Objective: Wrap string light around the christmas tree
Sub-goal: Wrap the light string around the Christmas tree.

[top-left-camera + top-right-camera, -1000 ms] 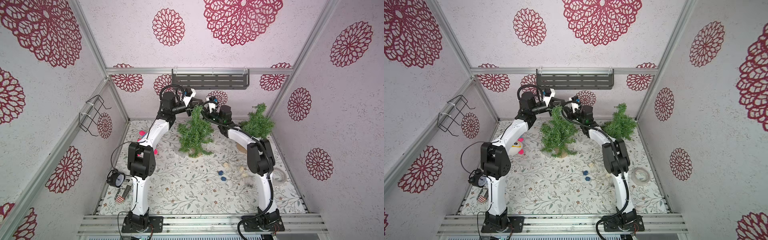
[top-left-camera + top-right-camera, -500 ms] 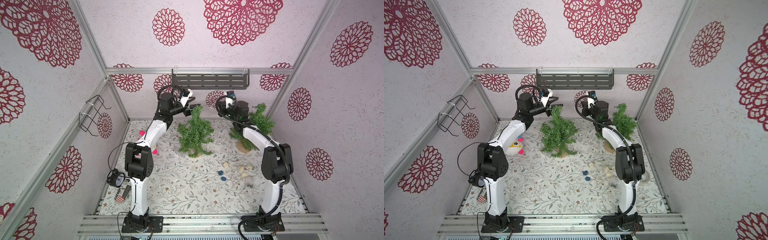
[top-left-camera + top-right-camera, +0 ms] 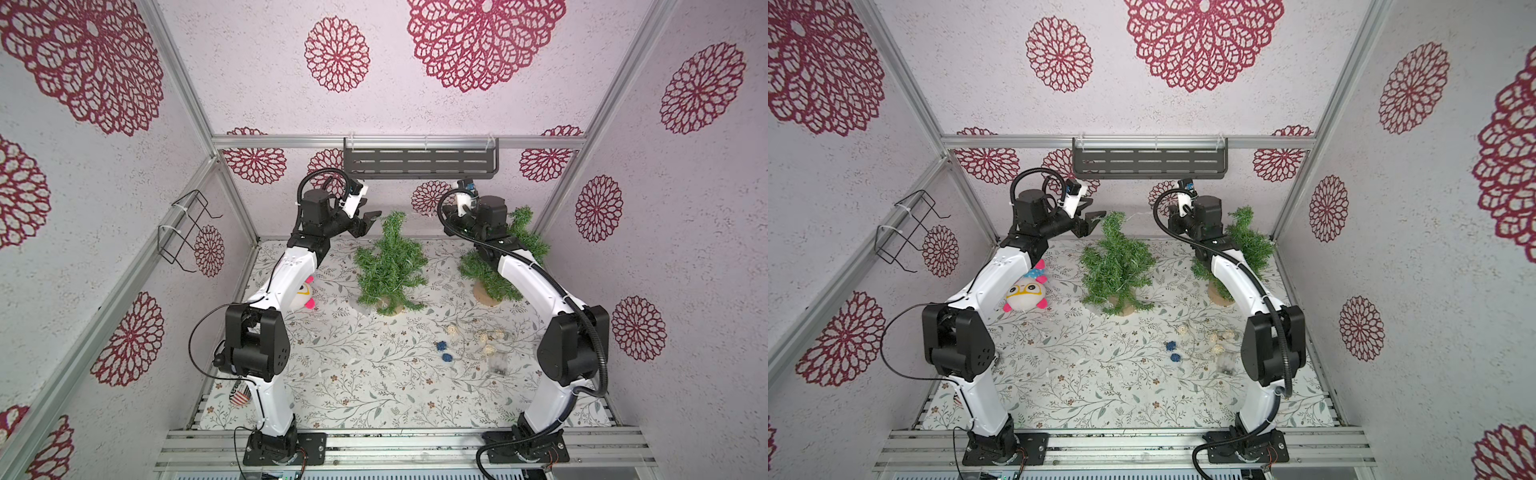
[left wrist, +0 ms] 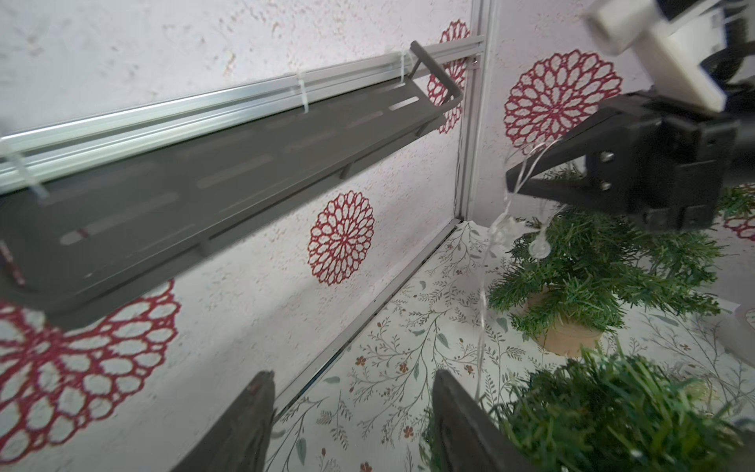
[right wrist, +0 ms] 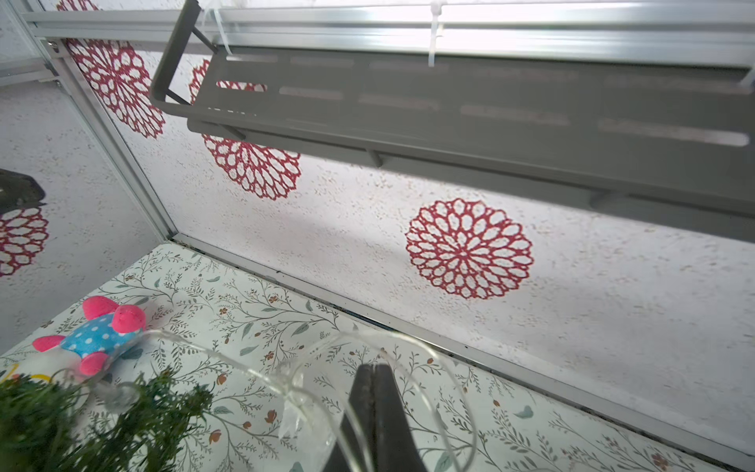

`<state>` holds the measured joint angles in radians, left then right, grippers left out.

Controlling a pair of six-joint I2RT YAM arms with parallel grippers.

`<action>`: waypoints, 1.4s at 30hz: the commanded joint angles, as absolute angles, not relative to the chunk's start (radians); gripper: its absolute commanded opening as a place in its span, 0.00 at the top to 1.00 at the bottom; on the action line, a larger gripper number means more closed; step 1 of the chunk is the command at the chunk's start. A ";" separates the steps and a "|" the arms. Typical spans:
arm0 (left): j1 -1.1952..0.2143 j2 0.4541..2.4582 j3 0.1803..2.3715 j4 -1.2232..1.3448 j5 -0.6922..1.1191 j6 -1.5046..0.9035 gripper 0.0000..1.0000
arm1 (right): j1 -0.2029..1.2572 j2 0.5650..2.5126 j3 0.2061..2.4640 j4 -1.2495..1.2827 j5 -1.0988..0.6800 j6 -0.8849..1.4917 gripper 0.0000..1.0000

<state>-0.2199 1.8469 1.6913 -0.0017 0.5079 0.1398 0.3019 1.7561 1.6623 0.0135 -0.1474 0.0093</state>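
Note:
The christmas tree (image 3: 390, 266) stands mid-table on a wooden disc, with thin clear wire across its branches. My left gripper (image 3: 368, 216) hangs open just left of the tree's tip, and in the left wrist view its fingers (image 4: 449, 408) have only table between them. My right gripper (image 3: 446, 214) is high up, to the right of the treetop. It is shut on the string light (image 4: 539, 247), whose wire and clear bulbs dangle from its tip (image 4: 510, 184). That wire loops round the closed fingertips (image 5: 372, 367). More of the string light (image 3: 482, 336) lies on the table.
A second small tree (image 3: 503, 270) stands at the back right behind the right arm. A plush toy (image 3: 1027, 291) lies by the left arm. A grey shelf (image 3: 419, 162) hangs on the back wall above both grippers. Two blue balls (image 3: 442, 350) lie mid-table.
My left gripper has opened and drawn back left of the treetop. My right arm has swung right, away from the centre tree, staying shut with the wire trailing from it.

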 commanded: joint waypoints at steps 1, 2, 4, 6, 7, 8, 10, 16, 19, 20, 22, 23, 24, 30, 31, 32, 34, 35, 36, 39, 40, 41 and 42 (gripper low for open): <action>-0.221 1.767 1.656 -0.104 0.353 0.052 0.38 | 0.305 1.631 1.648 -0.070 -0.126 0.026 1.00; -0.226 1.748 1.653 -0.153 0.308 0.014 0.38 | 0.309 1.605 1.629 -0.093 -0.135 0.046 1.00; -0.237 1.715 1.657 -0.258 0.236 -0.042 0.39 | 0.328 1.550 1.572 -0.118 -0.158 0.076 1.00; -0.254 1.675 1.635 -0.332 0.170 -0.072 0.40 | 0.356 1.490 1.512 -0.139 -0.180 0.092 1.00; -0.265 1.648 1.611 -0.354 0.141 -0.079 0.41 | 0.372 1.464 1.489 -0.160 -0.187 0.099 1.00; -0.276 1.622 1.588 -0.365 0.113 -0.085 0.41 | 0.386 1.441 1.471 -0.179 -0.193 0.110 1.00; -0.296 1.564 1.534 -0.397 0.067 -0.112 0.41 | 0.411 1.396 1.423 -0.204 -0.239 0.161 1.00; -0.344 1.388 1.375 -0.465 0.017 -0.243 0.41 | 0.543 1.315 1.235 -0.109 -0.383 0.337 1.00; -0.379 1.308 1.293 -0.469 0.026 -0.325 0.40 | 0.570 1.314 1.148 0.003 -0.433 0.444 1.00; -0.396 1.278 1.264 -0.467 0.042 -0.354 0.40 | 0.573 1.313 1.131 0.027 -0.434 0.474 1.00; -0.432 1.221 1.208 -0.443 0.080 -0.397 0.39 | 0.578 1.305 1.109 0.066 -0.428 0.515 1.00; -0.456 1.192 1.176 -0.427 0.095 -0.411 0.38 | 0.580 1.301 1.095 0.090 -0.428 0.537 1.00; -0.486 1.164 1.147 -0.413 0.100 -0.424 0.37 | 0.583 1.297 1.081 0.116 -0.436 0.562 1.00; -0.643 1.104 0.987 -0.228 0.101 -0.485 0.31 | 0.617 1.246 0.985 0.196 -0.460 0.623 1.00; -0.656 1.122 0.987 -0.212 0.104 -0.492 0.31 | 0.618 1.231 0.966 0.196 -0.454 0.623 1.00; -0.668 1.138 0.990 -0.198 0.102 -0.492 0.31 | 0.618 1.216 0.950 0.195 -0.445 0.624 1.00; -0.703 1.176 1.003 -0.175 0.106 -0.468 0.32 | 0.618 1.184 0.922 0.207 -0.420 0.640 1.00; -0.721 1.186 1.007 -0.168 0.106 -0.453 0.32 | 0.618 1.174 0.910 0.228 -0.417 0.661 1.00; -0.741 1.194 1.008 -0.158 0.107 -0.435 0.31 | 0.619 1.166 0.899 0.267 -0.422 0.695 1.00; -0.782 1.197 0.984 -0.126 0.114 -0.399 0.31 | 0.620 1.157 0.872 0.360 -0.410 0.778 1.00; -0.792 1.194 0.971 -0.112 0.122 -0.392 0.31 | 0.620 1.156 0.861 0.388 -0.397 0.804 1.00; -0.798 1.191 0.957 -0.096 0.132 -0.386 0.31 | 0.620 1.156 0.854 0.408 -0.387 0.827 1.00; -0.804 1.191 0.939 -0.068 0.137 -0.380 0.31 | 0.621 1.156 0.845 0.435 -0.382 0.851 1.00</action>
